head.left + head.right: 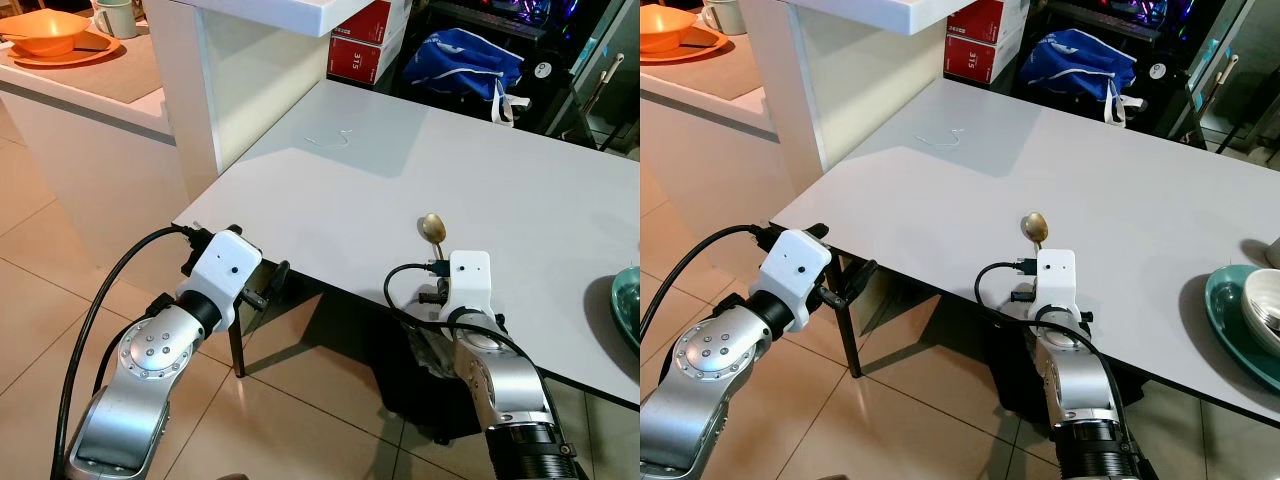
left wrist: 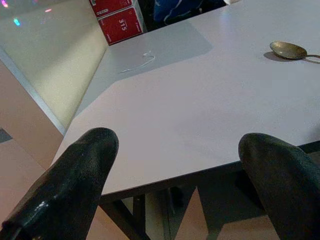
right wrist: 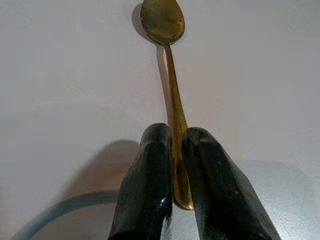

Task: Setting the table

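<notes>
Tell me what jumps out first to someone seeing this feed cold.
The right pincer is shut on the handle of a gold spoon, whose bowl lies over the white table near its front edge. The left pincer hangs open just off the table's corner, holding nothing. At the table's right edge sits a teal plate with a bowl on it.

**Readable markings**

The lower of two stacked red boxes (image 1: 362, 58) beyond the far edge of the bench (image 1: 400, 170) bears white digits reading "315", seen sideways. No other text is legible.
</notes>
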Robot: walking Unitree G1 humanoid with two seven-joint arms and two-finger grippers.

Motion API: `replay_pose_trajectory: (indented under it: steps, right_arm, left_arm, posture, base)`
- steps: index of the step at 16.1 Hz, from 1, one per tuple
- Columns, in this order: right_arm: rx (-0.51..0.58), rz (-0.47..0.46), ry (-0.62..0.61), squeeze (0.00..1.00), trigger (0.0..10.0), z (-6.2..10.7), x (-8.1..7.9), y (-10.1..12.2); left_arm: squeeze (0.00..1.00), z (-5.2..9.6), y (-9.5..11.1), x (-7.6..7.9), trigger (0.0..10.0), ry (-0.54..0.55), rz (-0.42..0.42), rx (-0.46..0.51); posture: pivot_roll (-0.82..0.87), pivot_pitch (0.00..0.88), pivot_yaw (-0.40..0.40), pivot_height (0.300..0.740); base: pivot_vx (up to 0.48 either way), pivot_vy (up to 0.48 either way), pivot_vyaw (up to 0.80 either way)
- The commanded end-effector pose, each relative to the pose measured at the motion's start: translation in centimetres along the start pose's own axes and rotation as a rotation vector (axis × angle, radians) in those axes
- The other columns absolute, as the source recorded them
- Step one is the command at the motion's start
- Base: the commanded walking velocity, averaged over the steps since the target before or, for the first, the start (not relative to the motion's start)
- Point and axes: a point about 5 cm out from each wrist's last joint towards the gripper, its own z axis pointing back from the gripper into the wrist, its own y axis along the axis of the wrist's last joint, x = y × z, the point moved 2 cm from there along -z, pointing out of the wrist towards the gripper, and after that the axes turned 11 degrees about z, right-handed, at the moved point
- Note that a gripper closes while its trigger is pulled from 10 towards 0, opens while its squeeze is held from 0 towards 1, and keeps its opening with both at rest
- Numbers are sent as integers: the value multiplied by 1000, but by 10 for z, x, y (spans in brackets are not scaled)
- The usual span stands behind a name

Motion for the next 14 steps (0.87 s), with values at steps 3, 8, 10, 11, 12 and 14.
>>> replay_pose_trajectory:
  steps: [3,8,10,11,12,14]
  right_arm:
    - [102,-84,13,0,10000,0,5,19]
    - [303,-36,128,0,10000,-1,-2,58]
    - [276,53,222,0,10000,-13,-14,59]
    - [225,85,274,0,10000,-26,-20,57]
    - [196,117,292,0,10000,-38,-19,62]
    - [211,105,268,0,10000,-49,-7,76]
  left_arm:
    - [0,0,8,4,10000,-22,-12,25]
    - [0,1,9,5,10000,-26,-10,30]
    - [0,1,8,6,10000,-27,-12,29]
    - [0,0,9,5,10000,-27,-14,28]
    - [0,1,9,4,10000,-25,-19,28]
    - [0,3,9,4,10000,-22,-21,26]
  posture:
    - [60,0,-98,740]
    - [59,0,-99,740]
    - [60,0,-99,740]
    - [67,0,-103,740]
    - [73,0,-109,740]
    - [78,1,-114,740]
  base:
    - [0,0,0]
    - [0,0,0]
    - [0,0,0]
    - [0,0,0]
    - [0,0,0]
    - [0,0,0]
